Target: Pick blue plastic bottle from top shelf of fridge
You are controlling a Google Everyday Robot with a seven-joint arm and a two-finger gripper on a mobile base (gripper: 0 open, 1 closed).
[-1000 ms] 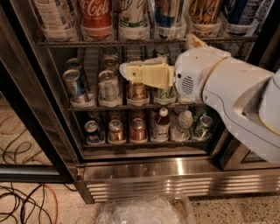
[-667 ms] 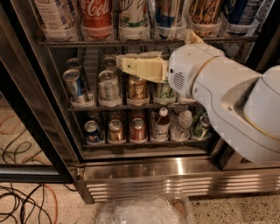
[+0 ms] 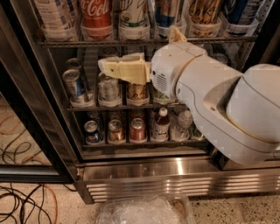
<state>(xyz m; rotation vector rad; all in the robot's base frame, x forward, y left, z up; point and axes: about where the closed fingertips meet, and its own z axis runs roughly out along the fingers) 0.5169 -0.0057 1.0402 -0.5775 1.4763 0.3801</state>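
A: What changed since the earlier frames?
B: We saw the gripper (image 3: 105, 66) slide left along the middle rack (image 3: 87, 107). The white arm (image 3: 218, 100) filled more of the right side. The bottles and cans (image 3: 75, 85) stayed put.

A: Gripper state?
B: We could tell it was released. It hung in front of the cans, below the top shelf (image 3: 65, 43).

A: Target?
B: The blue plastic bottle (image 3: 52, 13) stood on the top shelf in a clear cup, to the right of the red cola bottle (image 3: 95, 15) and higher than the gripper, apart from it.

A: Materials?
B: We logged a cream, wedge-shaped gripper on a smooth rounded arm shell. The racks were grey wire and the cans shiny metal. The fridge (image 3: 26, 109) had a black frame and a ribbed steel base (image 3: 175, 183). Cables (image 3: 22, 201) lay on the speckled floor.
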